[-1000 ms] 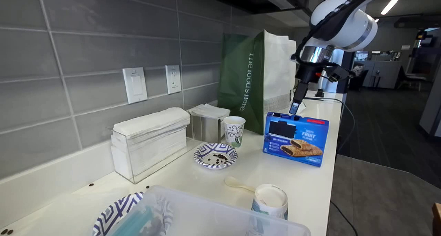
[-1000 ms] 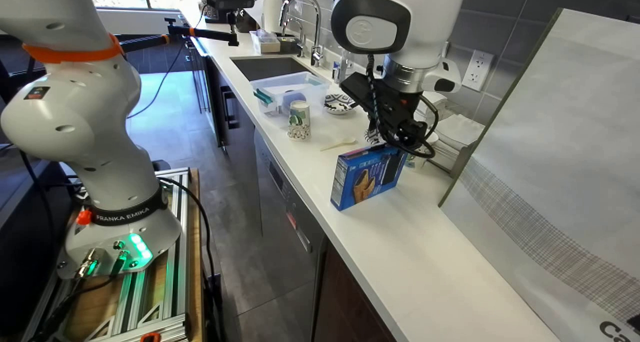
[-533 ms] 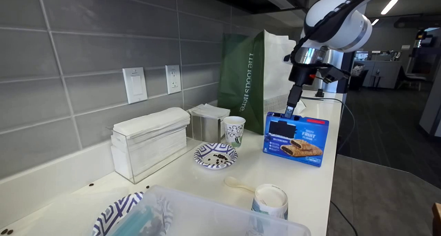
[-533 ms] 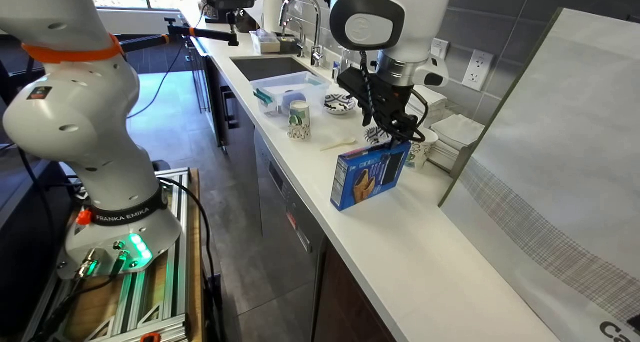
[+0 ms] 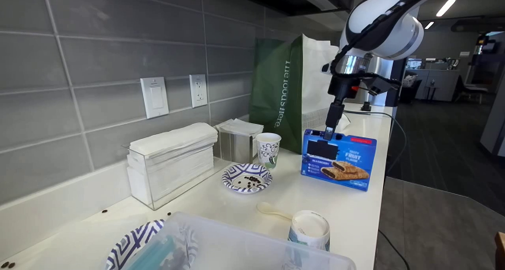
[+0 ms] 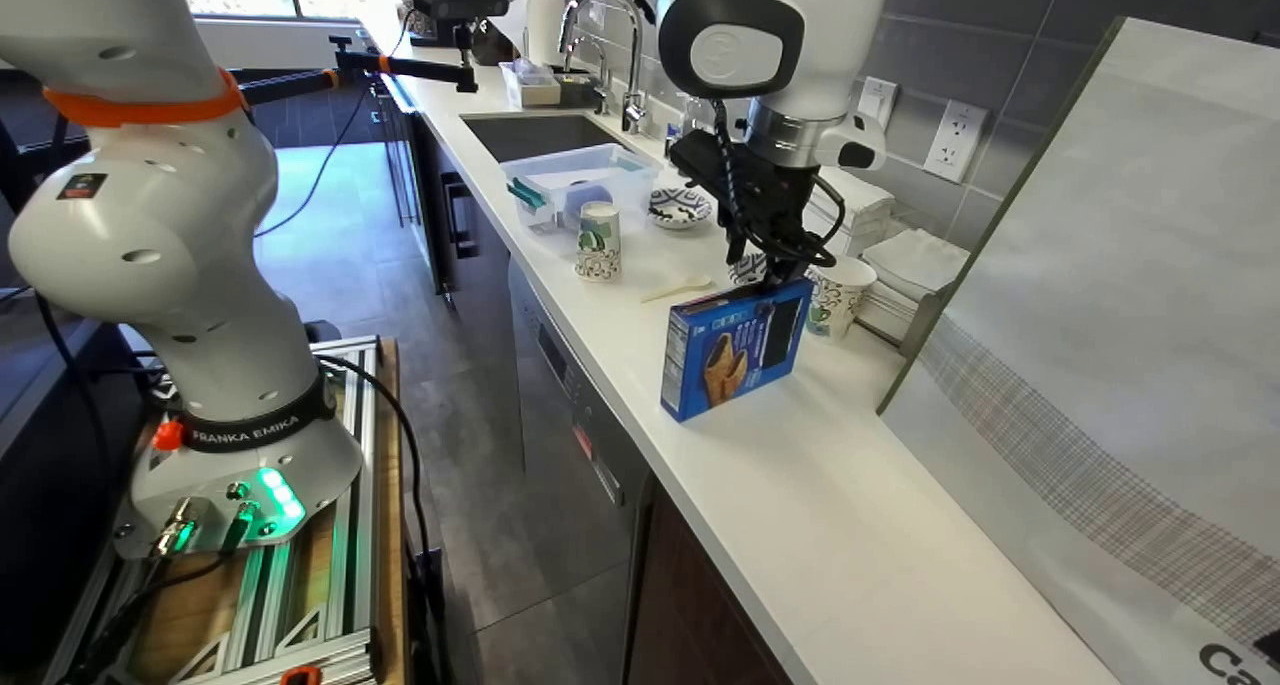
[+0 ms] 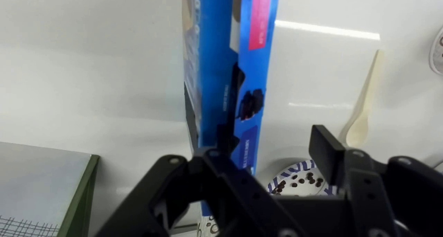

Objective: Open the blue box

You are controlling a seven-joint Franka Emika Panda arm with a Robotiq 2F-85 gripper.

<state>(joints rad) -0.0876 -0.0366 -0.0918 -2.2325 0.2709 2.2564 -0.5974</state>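
The blue box (image 5: 343,163) stands upright on its long edge on the counter, its printed front showing in one exterior view. Seen from above in the wrist view, a dark gap runs along the top of the blue box (image 7: 214,74) beside its front panel. My gripper (image 7: 275,142) is open, its jaws well apart. The left finger lies over the box top at that gap; whether its tip is inside is hidden. The right finger (image 7: 327,150) stands off in front of the panel. In an exterior view the gripper (image 5: 328,134) overlaps the box's upper left edge.
A tall green paper bag (image 5: 272,100) stands behind the box. Beside it are a paper cup (image 5: 269,148) and a patterned bowl (image 5: 246,167) with dark beans. A spoon (image 5: 272,211), an upside-down cup (image 5: 310,226) and a clear bin (image 5: 252,242) lie nearer. The counter edge runs close by.
My gripper has moved toward the wall side and down onto the box's top edge. Its jaws have come partly together. The box's upper edge has leaned slightly toward its front.
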